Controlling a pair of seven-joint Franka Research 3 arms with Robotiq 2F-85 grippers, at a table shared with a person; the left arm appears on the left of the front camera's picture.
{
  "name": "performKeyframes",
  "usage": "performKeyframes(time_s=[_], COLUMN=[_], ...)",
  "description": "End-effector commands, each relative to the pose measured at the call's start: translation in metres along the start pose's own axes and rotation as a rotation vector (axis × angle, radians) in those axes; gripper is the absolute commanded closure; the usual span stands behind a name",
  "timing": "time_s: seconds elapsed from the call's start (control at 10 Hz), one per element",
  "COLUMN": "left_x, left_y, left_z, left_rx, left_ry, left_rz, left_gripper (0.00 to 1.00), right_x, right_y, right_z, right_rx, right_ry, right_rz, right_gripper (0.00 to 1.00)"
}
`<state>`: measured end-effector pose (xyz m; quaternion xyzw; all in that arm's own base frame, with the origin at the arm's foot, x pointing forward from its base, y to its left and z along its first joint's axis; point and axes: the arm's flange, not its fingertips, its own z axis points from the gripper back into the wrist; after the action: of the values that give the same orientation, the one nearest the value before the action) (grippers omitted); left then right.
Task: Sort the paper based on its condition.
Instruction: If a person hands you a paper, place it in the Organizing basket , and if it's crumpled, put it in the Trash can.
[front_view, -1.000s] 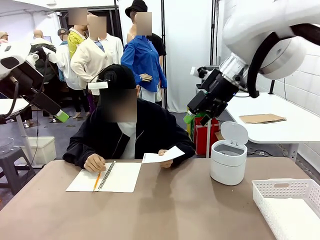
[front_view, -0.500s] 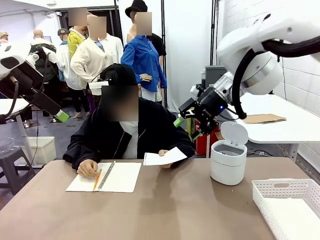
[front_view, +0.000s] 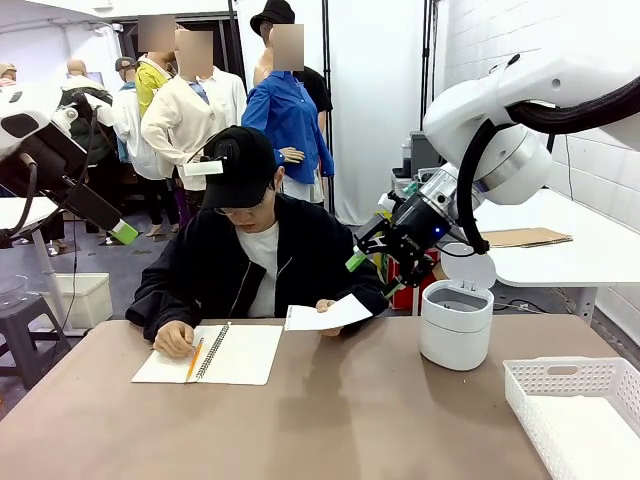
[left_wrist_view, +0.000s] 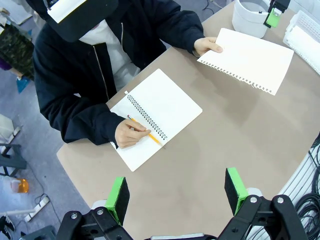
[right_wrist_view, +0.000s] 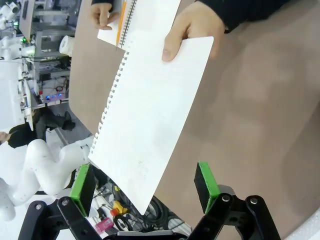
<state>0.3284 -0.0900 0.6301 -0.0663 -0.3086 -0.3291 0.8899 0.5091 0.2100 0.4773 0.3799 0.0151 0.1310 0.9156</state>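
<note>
The person at the far side holds one loose white sheet of paper (front_view: 325, 315) just above the table, its torn perforated edge plain in the left wrist view (left_wrist_view: 247, 60). My right gripper (front_view: 372, 272) hangs open in the air above and right of that sheet. In the right wrist view the paper (right_wrist_view: 150, 120) lies ahead of the open gripper (right_wrist_view: 143, 182), pinched at its far corner by the person's hand (right_wrist_view: 187, 27). My left gripper (front_view: 120, 232) is raised at the far left, open (left_wrist_view: 176, 189), high over the table.
A spiral notebook (front_view: 215, 353) lies open before the person, whose other hand (left_wrist_view: 131, 132) rests on it beside a pencil. A white lidded bin (front_view: 457, 322) stands at the right, with a white basket (front_view: 580, 405) at the near right corner. Brown tabletop (front_view: 350, 420) lies in between.
My right arm has swung down and left, bringing its gripper from beside the bin's upper side closer to the held sheet. The left arm and the paper have barely moved.
</note>
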Motion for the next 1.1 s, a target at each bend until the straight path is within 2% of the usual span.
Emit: performKeyframes(time_s=[0.0, 0.2, 0.3, 0.5, 0.6, 1.0], left_x=[0.000, 0.000, 0.000, 0.000, 0.000, 0.000], left_y=[0.000, 0.000, 0.000, 0.000, 0.000, 0.000], left_z=[0.000, 0.000, 0.000, 0.000, 0.000, 0.000], left_rx=[0.005, 0.005, 0.005, 0.005, 0.005, 0.005], left_ry=[0.001, 0.001, 0.001, 0.001, 0.001, 0.001], left_rz=[0.001, 0.001, 0.001, 0.001, 0.001, 0.001], left_gripper=[0.00, 0.00, 0.00, 0.00, 0.00, 0.00], right_x=[0.001, 0.000, 0.004, 0.002, 0.001, 0.001], right_y=[-0.002, -0.002, -0.010, -0.021, -0.028, -0.049], right_z=[0.001, 0.002, -0.004, -0.017, -0.024, -0.058], right_rx=[0.017, 0.000, 0.059, 0.106, 0.098, 0.245], right_ry=[-0.009, -0.003, 0.035, 0.086, 0.086, 0.123], right_rz=[-0.019, -0.004, -0.084, -0.151, -0.172, -0.247], right_gripper=[0.00, 0.00, 0.00, 0.00, 0.00, 0.00])
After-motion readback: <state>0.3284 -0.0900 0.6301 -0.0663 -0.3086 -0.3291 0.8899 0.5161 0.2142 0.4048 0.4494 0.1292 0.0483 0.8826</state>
